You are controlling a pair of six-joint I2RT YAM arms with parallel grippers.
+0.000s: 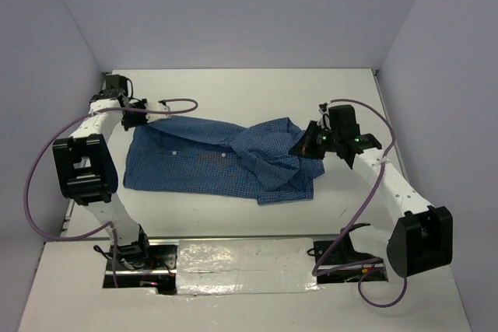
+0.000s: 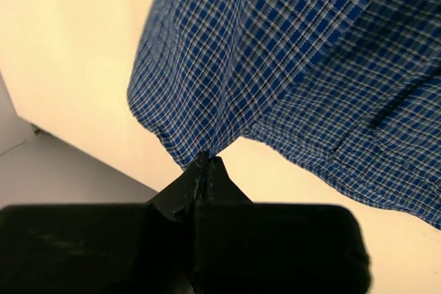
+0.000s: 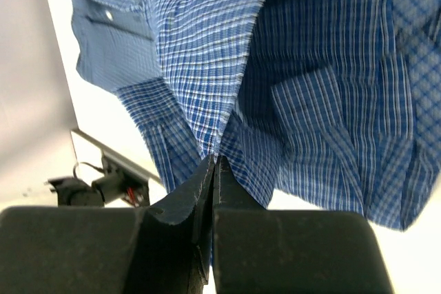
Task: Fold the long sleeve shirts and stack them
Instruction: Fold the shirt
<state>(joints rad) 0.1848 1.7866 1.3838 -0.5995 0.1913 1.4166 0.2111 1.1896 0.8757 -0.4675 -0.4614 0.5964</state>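
A single blue, finely checked long sleeve shirt (image 1: 194,162) lay across the middle of the white tabletop (image 1: 249,91), its long axis running left to right between the two arms; the left part lay fairly flat, with small white buttons showing, while the right part was bunched, a layer of cloth heaped over itself. The left gripper (image 1: 145,117) sat at the shirt's far left corner, so the cloth stretched away from it to the right and toward the near edge; in the left wrist view its jaws were pressed together on a pinch of the checked edge, the fabric fanning out from the tips. The right gripper (image 1: 306,145) sat at the shirt's right end, with the garment lying to its left; in the right wrist view its jaws were likewise clamped on a fold of cloth, which spread in loose pleats beyond them. Each arm was nearest its own end of the shirt; neither reached the middle. By the look of it, the shirt was held at both ends and not yet folded; the coming move would likely turn on that left-to-right axis; the crumpled right side seemed likelier to fold unevenly. No second shirt or stack was visible.
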